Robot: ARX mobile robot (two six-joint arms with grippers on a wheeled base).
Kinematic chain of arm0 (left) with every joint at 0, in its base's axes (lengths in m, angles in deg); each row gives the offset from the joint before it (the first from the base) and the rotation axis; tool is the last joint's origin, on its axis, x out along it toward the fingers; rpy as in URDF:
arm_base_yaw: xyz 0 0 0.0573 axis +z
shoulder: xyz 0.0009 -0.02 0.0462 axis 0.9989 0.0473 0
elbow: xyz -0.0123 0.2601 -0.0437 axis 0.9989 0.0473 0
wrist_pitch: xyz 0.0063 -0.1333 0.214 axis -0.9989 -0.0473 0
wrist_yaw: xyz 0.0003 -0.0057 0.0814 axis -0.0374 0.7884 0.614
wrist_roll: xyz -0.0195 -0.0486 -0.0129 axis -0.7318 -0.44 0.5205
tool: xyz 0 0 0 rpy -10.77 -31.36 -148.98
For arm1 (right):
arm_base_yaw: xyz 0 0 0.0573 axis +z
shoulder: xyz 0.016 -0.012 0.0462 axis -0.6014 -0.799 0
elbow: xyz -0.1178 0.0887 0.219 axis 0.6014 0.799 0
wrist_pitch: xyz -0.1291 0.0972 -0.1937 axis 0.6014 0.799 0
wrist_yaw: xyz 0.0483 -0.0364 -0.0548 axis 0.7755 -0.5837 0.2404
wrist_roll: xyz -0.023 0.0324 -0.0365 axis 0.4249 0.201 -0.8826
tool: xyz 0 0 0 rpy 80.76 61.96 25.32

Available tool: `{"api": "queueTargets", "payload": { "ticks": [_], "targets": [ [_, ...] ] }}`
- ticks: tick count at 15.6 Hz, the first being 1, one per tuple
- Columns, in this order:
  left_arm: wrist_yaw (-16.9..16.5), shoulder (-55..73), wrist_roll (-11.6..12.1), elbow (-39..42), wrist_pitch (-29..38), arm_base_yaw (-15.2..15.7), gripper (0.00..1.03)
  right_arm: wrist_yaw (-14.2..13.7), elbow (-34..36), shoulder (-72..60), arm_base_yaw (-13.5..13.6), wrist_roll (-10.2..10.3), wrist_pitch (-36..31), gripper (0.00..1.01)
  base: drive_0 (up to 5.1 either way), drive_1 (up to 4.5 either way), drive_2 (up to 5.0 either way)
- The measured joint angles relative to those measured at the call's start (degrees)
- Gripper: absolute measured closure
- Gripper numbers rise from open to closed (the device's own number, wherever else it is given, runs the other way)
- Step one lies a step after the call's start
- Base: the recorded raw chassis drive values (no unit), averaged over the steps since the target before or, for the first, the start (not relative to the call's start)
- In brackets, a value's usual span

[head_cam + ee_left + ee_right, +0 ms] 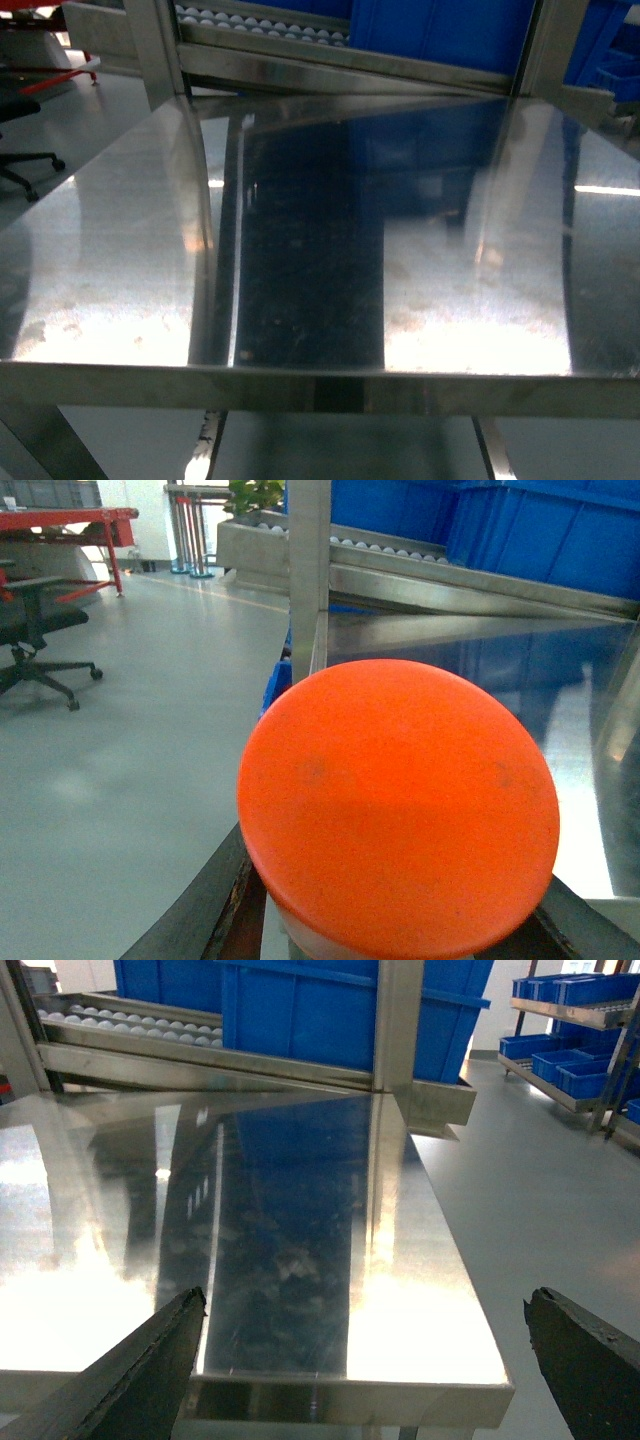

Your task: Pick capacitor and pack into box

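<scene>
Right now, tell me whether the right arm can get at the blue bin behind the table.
Probably not from here. The right hand is open and empty at the table's near edge; the blue bin sits beyond the far edge, behind a steel upright. The left hand holds an orange-capped part.

This was a factory or warehouse floor rather than a home or office. A bare stainless-steel work table (pixel 300 250) stood against a roller conveyor (pixel 140 1028) loaded with big blue plastic bins (pixel 330 1010), and smooth grey concrete floor (pixel 110 770) spread out on both sides of the table. To the table's right stood metal racks of smaller blue bins (pixel 565 1055); to its left, farther off, were a red-framed bench (pixel 70 520) and a black swivel chair (pixel 35 640).
</scene>
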Motion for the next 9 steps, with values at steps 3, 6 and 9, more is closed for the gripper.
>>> {"api": "queueTargets", "payload": {
  "ticks": [3, 6, 9],
  "targets": [
    [0.0, 0.0, 0.2, 0.0, 0.0, 0.0, 0.59, 0.0, 0.0, 0.0, 0.0, 0.0, -0.1, 0.03, 0.0, 0.00, 0.0],
    [0.0, 0.0, 0.2, 0.0, -0.1, 0.0, 0.59, 0.0, 0.0, 0.0, 0.0, 0.0, -0.1, 0.03, 0.0, 0.00, 0.0],
    [0.0, 0.0, 0.3, 0.0, -0.2, 0.0, 0.59, 0.0, 0.0, 0.0, 0.0, -0.1, 0.1, 0.03, 0.0, 0.00, 0.0]
  ]
}}
